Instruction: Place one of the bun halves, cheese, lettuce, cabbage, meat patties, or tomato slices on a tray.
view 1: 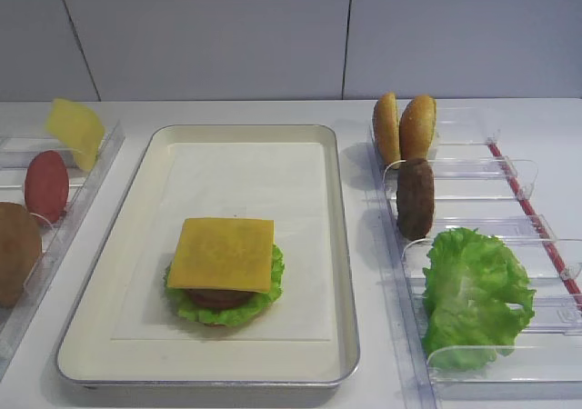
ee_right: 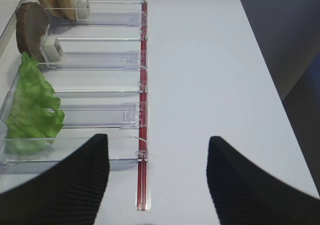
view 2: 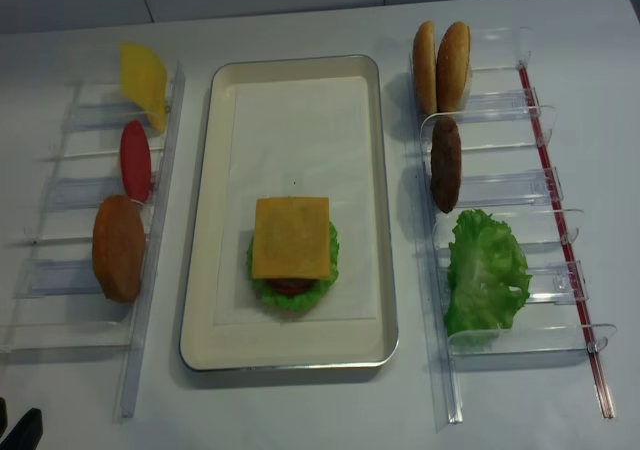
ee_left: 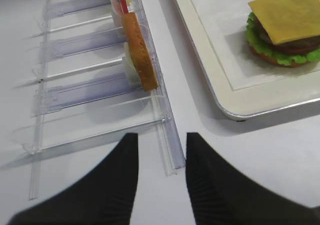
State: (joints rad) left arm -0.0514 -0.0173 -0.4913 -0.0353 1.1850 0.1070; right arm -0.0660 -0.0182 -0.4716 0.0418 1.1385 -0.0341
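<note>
Currently: cheese [view 1: 221, 253] topped stack on tray [view 1: 341, 245] | next bun half [ee_left: 139, 50] left of tray: light, stiff, grip edges | both jaws stood open, empty

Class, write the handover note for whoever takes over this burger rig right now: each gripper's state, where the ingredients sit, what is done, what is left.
Left gripper: open, empty, over the table near the left rack.
Right gripper: open, empty, by the right rack.
Tray: holds a stack, the cheese on top, over a red layer, a meat patty, lettuce and a bun base.
Left rack: pale yellow slice, tomato slice, bun half.
Right rack: two bun halves, a patty, a lettuce leaf.
Done: stack built up to the cheese.
Left: probably the next layer; nothing is gripped yet.
</note>
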